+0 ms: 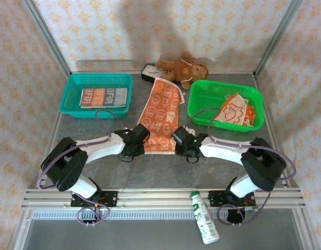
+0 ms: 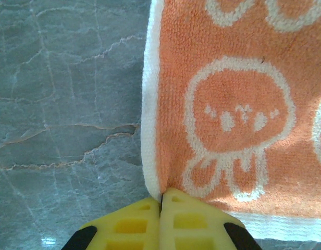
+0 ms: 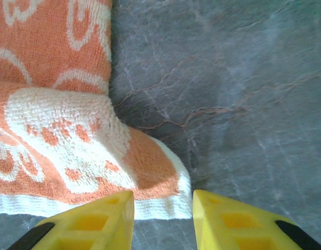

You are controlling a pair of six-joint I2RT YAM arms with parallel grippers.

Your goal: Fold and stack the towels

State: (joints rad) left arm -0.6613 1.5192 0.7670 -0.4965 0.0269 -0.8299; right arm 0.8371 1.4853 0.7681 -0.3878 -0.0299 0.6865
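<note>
1. Jaws of the left gripper are pressed together, and the near left corner of the orange towel is pinched at their tips; the jaws of the right gripper are held apart, with the same towel's rumpled near right corner just ahead of the gap.
2. The orange towel is spread at the middle of the table, slanted toward the far edge.
3. A striped towel is laid flat in the teal basket near the far left corner; a crumpled towel is held in the green basket near the far right corner.
4. A teddy bear is lying at the far edge.
</note>
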